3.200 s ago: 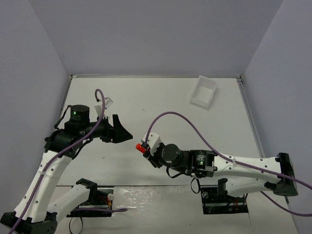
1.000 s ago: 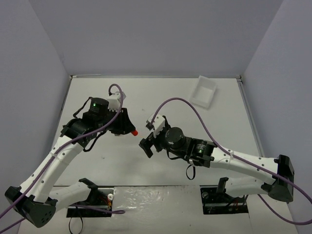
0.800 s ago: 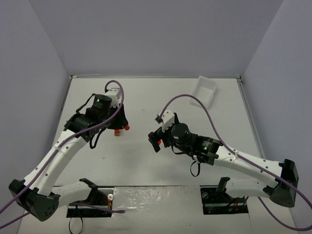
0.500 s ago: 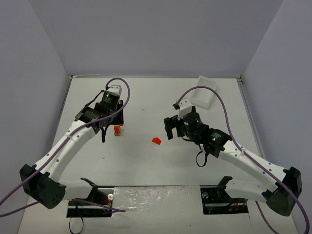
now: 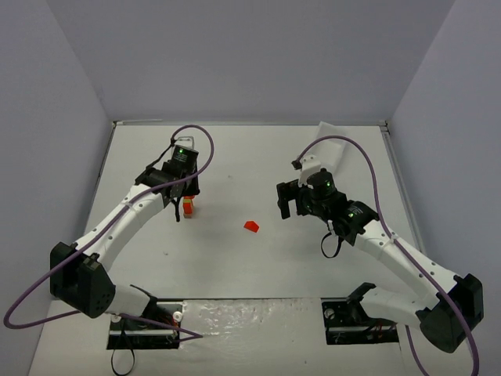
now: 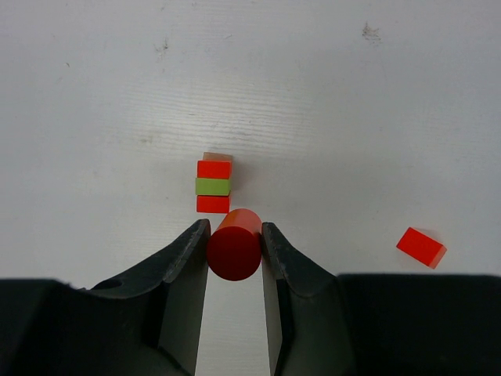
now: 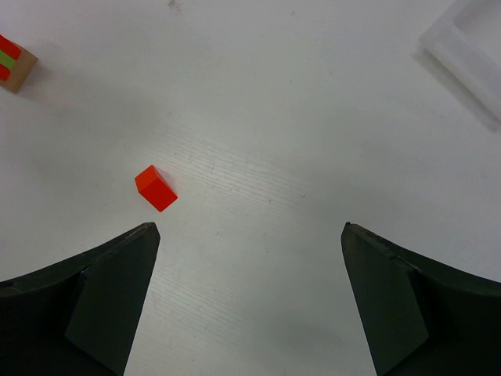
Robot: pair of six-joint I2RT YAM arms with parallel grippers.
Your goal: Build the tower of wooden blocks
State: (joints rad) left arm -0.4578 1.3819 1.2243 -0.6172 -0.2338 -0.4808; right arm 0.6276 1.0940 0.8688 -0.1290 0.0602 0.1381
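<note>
White tabletop is showing in every view, and pale grey walls only in the one from above. The wood block tower is sitting on the left half of the table, directly ahead of the left gripper. I am reading its layers as red, lime green and red, with a faint tan piece at the far end. The left fingers are pinching a red cylinder between them. The cylinder's far end is overlapping the tower's nearest red layer, and I cannot tell whether they are touching. A loose red block is lying near the middle of the table, well apart from the tower. The right gripper is hanging over the table beyond that block with its fingers spread wide and nothing between them.

Compared with 1 second ago, the left arm is reaching further out and is now over the tower. The right gripper is now just right of the centre, and the loose block is lying where it lay half a second ago.

From above, the left gripper is leaving most of the tower in view. The right arm is hiding part of the white tray, and the right wrist view is cutting off both the tray and the tower at its edges.
</note>
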